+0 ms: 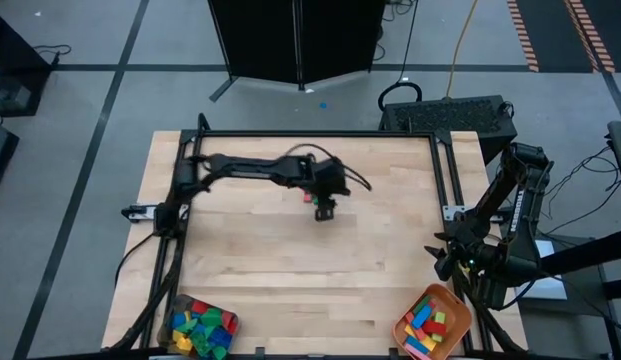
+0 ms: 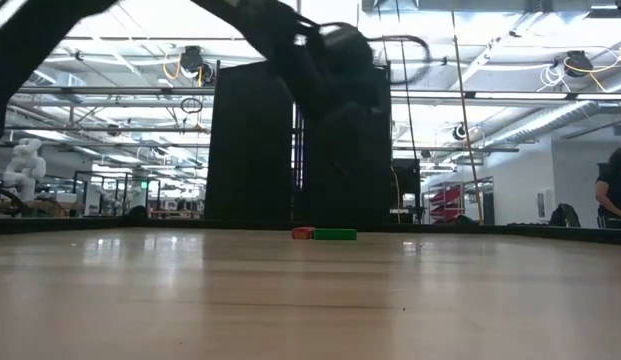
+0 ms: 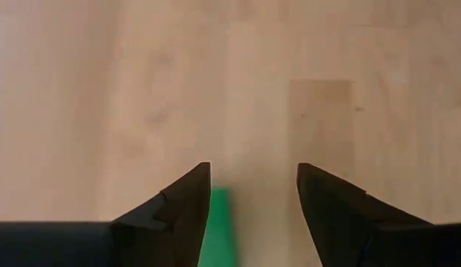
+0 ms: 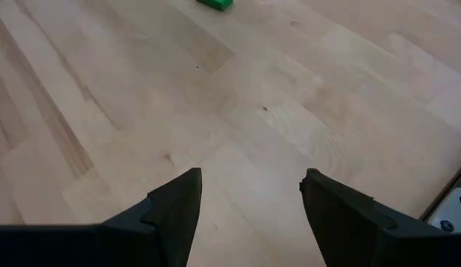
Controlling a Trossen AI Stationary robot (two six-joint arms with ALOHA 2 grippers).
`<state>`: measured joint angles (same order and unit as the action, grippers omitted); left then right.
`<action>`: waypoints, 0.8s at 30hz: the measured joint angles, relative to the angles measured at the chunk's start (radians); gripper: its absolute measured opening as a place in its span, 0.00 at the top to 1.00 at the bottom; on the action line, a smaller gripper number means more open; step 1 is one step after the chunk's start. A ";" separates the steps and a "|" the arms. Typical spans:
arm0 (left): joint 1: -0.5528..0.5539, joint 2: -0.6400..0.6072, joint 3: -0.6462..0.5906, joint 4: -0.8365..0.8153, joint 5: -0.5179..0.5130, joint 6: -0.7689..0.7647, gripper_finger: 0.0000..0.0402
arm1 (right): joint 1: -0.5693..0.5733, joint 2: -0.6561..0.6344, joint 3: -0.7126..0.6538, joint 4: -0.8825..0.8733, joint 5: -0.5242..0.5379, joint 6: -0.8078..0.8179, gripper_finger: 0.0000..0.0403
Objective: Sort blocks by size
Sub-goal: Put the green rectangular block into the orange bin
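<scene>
A: Two containers sat at the near edge of the surface point(image 1: 290, 260). What was in the left one?

B: The grey container point(image 1: 201, 326) in the near-left corner held a heap of blocks point(image 1: 203, 328) in red, blue, green and yellow.

A: And moving right from there?

B: The left arm reached out from the left side over the far middle of the surface. The left claw point(image 1: 325, 210) hung above the wood with its fingers point(image 3: 187, 211) apart and nothing between them. A green block point(image 3: 217, 231) lay on the surface just beside one finger in the wrist view, partly hidden by it.

A: Was anything next to that block?

B: In the low view a small red block point(image 2: 302, 233) touched the end of the long green one point(image 2: 335, 234), both flat on the wood under the arm.

A: And the right side?

B: The orange tray point(image 1: 433, 322) in the near-right corner held more blocks, red, blue, yellow and pink. The right arm was drawn back at the right edge, just beyond the tray. The right claw point(image 4: 249, 215) stood open and empty over bare wood, well apart from the green block point(image 4: 215, 4).
</scene>
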<state>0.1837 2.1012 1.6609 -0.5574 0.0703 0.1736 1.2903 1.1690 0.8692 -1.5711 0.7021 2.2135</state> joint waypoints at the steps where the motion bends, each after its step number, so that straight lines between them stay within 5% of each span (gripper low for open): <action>1: 0.009 -0.017 -0.036 0.020 -0.018 -0.006 0.50 | 0.000 0.000 0.000 0.000 0.000 0.000 0.44; 24: 0.036 -0.028 -0.408 0.319 -0.074 -0.121 0.53 | 0.000 0.000 0.000 0.000 0.005 -0.012 0.44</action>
<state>0.2200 2.0735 1.2529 -0.2380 -0.0034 0.0530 1.2903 1.1694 0.8692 -1.5710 0.7067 2.2011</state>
